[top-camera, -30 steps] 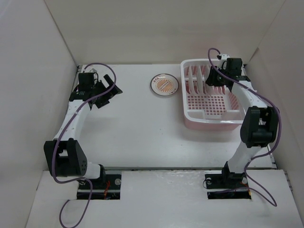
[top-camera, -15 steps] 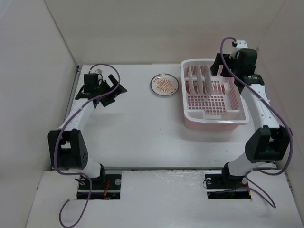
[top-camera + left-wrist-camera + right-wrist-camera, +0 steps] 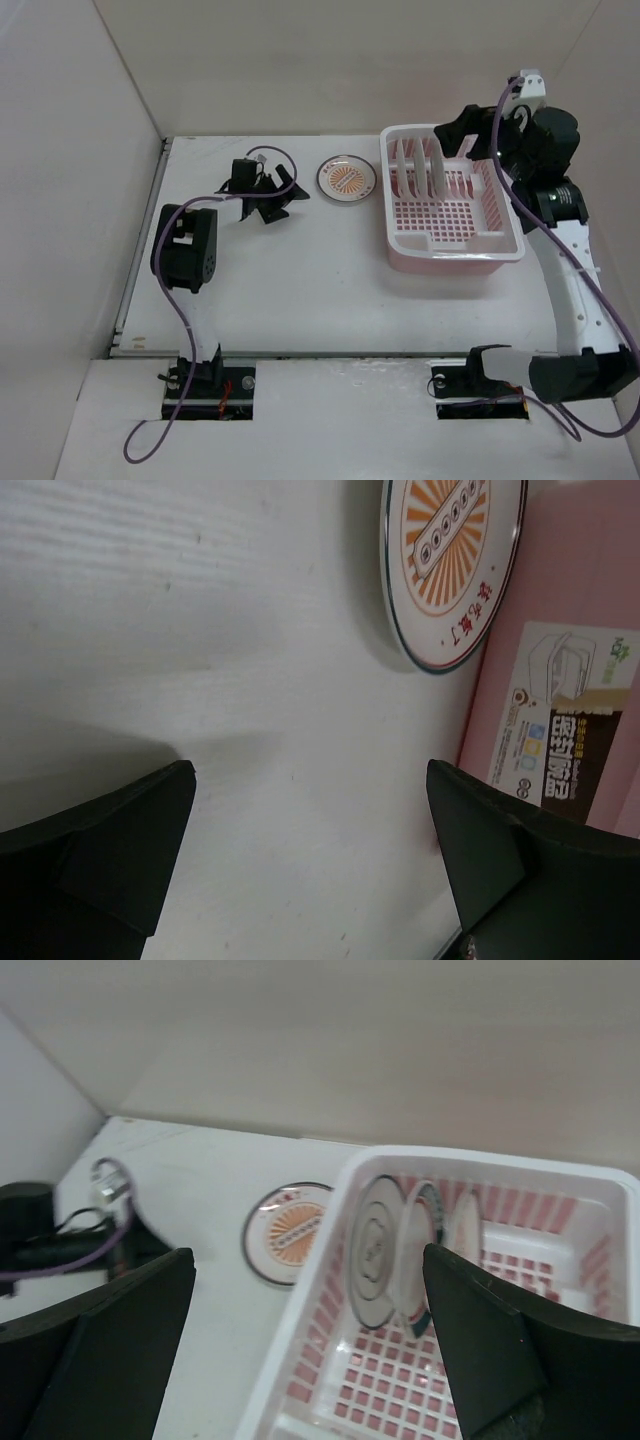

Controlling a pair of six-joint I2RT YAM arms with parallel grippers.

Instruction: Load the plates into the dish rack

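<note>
One plate [image 3: 345, 178] with an orange sunburst lies flat on the white table [image 3: 300, 280], just to the left of the pink dish rack [image 3: 455, 262]. Three other plates [image 3: 420, 170] stand on their edges in the far left part of the rack, between the dividers [image 3: 400, 160]. The left gripper [image 3: 283, 196] is low over the table, to the left of the flat plate, near it but not touching it. Its jaws are wide apart and hold nothing. The right gripper [image 3: 307, 1260] is up above the far right side of the rack, and its jaws are wide apart and hold nothing too. The flat plate looks small and light. It looks hard and stiff, so it will not bend. It also looks smooth and shiny, so it may slip, and it could chip or break if it drops. Because it lies flat, there is little room to get a finger under it. The best place to hold it looks like the rim on its left side, with one finger on top and one under the edge, pinched firmly but gently.
</note>
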